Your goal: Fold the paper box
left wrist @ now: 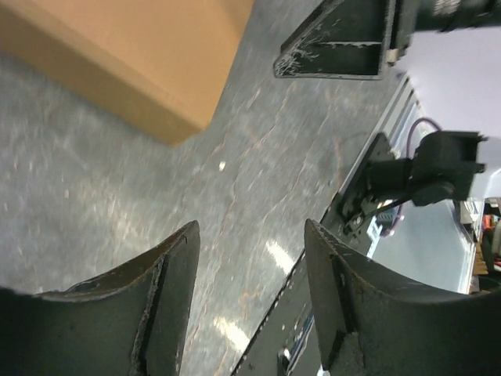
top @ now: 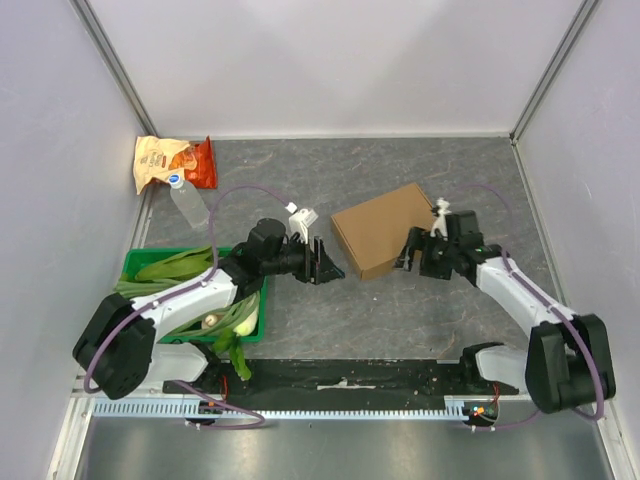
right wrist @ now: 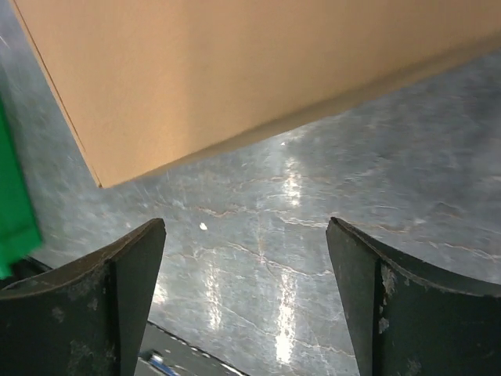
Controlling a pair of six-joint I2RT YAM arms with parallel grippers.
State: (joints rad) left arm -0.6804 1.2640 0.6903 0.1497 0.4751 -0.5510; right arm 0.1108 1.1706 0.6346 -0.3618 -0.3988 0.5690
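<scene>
Crate (top: pixel 132 264) of greens sits nearest me, at 8 o'clock from table centre, and has no part in this job. Just beyond it my left gripper (top: pixel 330 265) is raised well above the table (top: pixel 400 180), at the box's 8 o'clock. Its jaws are moderately apart with nothing between them. Its wrist view shows only bare table between the fingers, with a box corner ahead and clear of them. My right gripper (top: pixel 408 252) is at the box's 4 o'clock, spread wide and empty, near the box edge and, as far as I can tell, not touching it.

The box (top: pixel 385 228) lies flat between the two grippers, just right of centre and turned a little. From above it looks like a closed brown slab with no flap standing up. I cannot see the tuck slots.

I judge the folding to be as good as done, and this to be the letting-go step. The next move calls for lifting both arms clear without nudging the box, then checking that the lid holds shut. If a flap springs up, I would press it back down.

Far off at 10 o'clock lie a bag (top: pixel 172 163) and a bottle (top: pixel 190 205), well apart from the work.
</scene>
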